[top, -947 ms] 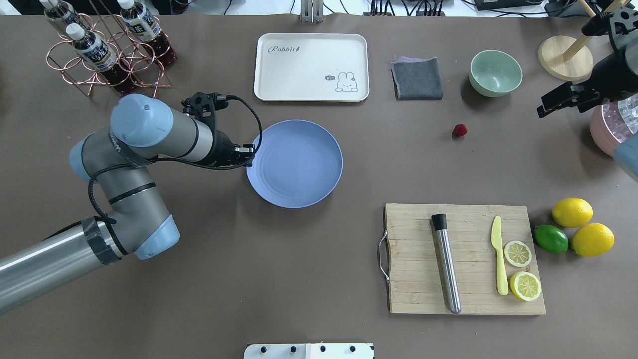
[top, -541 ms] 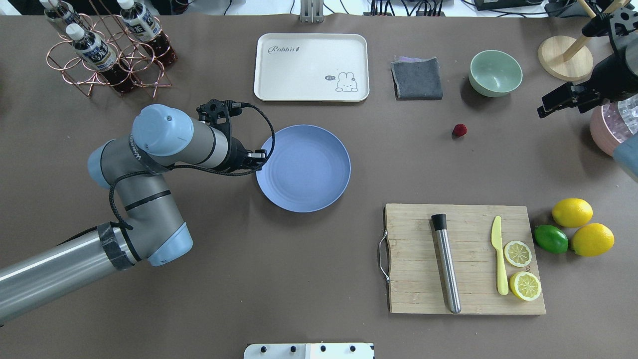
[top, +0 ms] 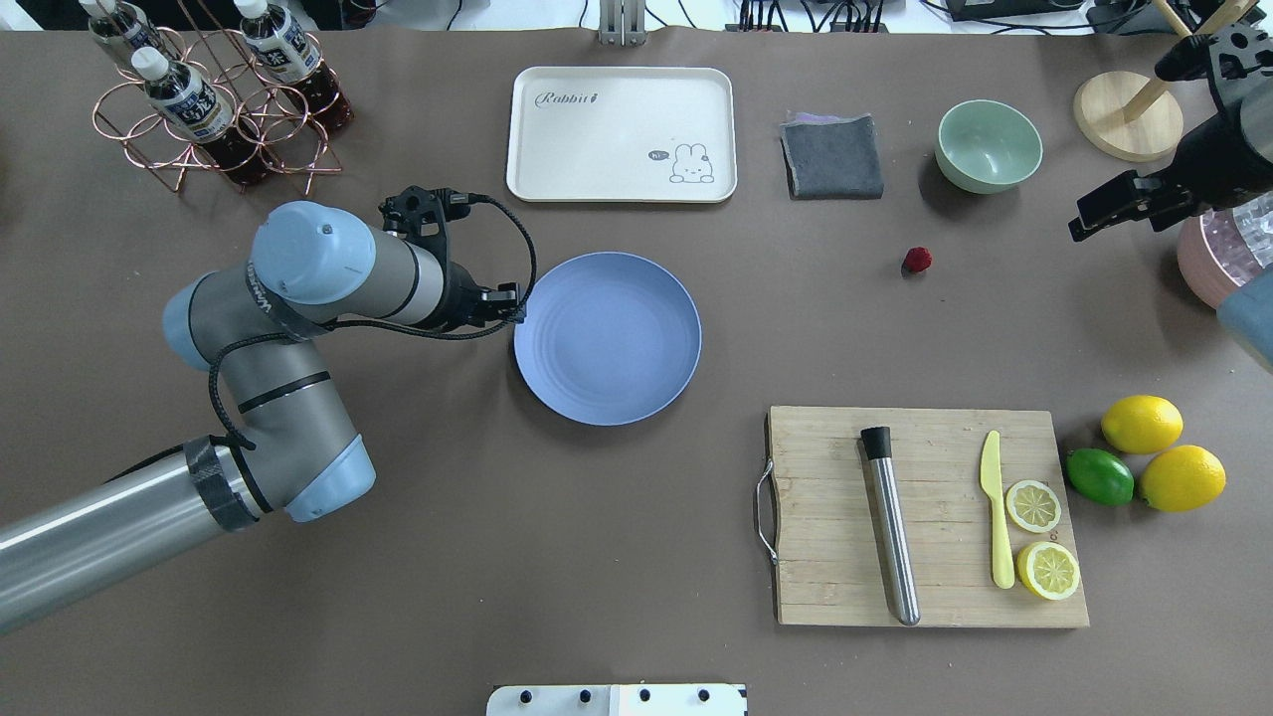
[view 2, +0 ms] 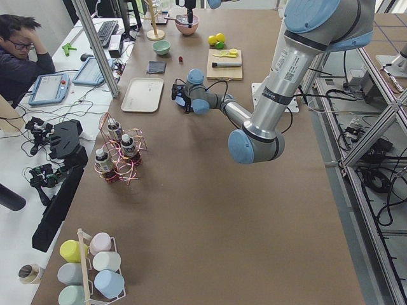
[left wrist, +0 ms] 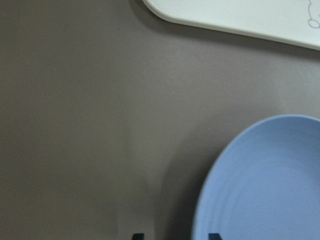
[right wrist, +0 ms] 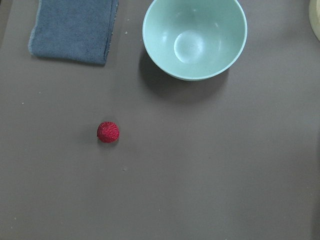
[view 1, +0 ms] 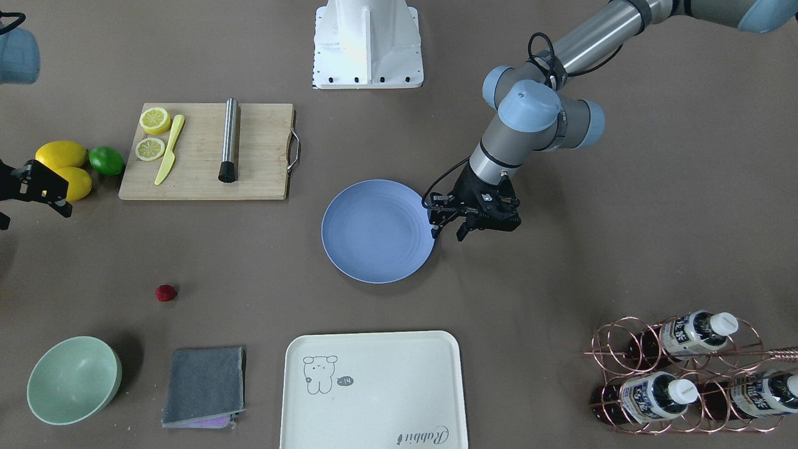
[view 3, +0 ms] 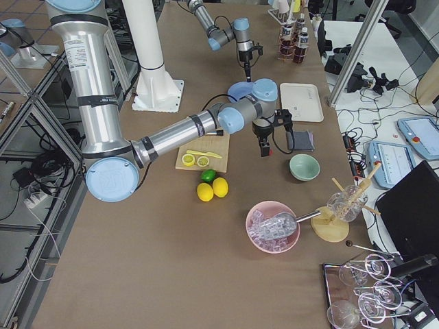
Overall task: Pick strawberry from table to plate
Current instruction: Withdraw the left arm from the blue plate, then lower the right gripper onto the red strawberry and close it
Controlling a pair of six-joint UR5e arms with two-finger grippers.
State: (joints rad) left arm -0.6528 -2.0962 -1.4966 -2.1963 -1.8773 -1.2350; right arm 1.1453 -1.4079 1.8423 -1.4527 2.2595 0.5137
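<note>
The strawberry (top: 917, 261) sat alone on the table (top: 597, 547), well apart from the blue plate (top: 607, 338), but the job had begun: the left gripper had just moved the plate. The left gripper (view 1: 447, 231) was down at the plate's edge with its fingers apart, and it held nothing. The right gripper (top: 1089, 217) hung above the table off to one side of the berry, with nothing in it that I could see, and its fingers were apart.
</note>
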